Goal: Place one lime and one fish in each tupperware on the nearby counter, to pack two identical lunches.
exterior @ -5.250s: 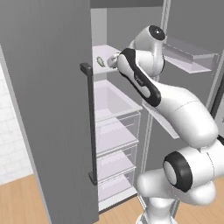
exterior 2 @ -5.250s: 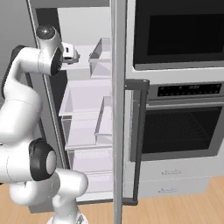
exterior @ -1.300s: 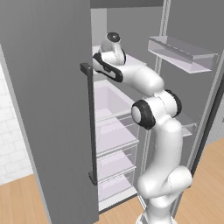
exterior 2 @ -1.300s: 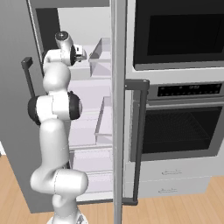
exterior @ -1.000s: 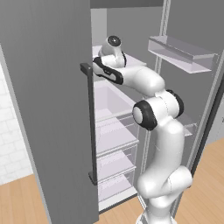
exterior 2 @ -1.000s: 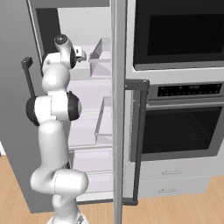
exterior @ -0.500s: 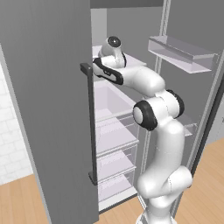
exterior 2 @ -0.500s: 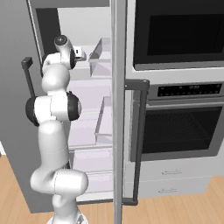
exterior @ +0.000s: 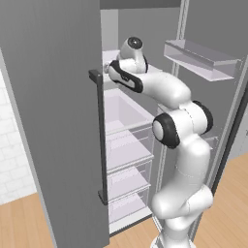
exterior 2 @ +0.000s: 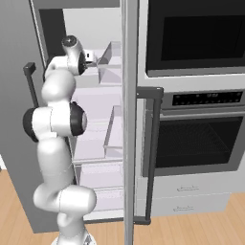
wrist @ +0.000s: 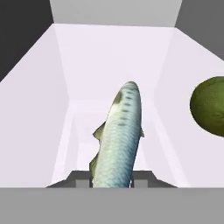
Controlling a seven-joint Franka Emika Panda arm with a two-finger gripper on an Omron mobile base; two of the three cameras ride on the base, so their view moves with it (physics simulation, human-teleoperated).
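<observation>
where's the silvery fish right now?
In the hand view the pale fish lies lengthwise between the fingertips of the shut gripper above the white fridge shelf, with a lime to its right.

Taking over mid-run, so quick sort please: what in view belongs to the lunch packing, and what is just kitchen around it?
Belongs to the job:
- fish, silvery, between the fingers of the shut gripper
- lime, on the fridge shelf, beside the fish

Just surroundings:
- fridge door, standing open
- door shelf
- fridge drawers
- wall oven
</observation>
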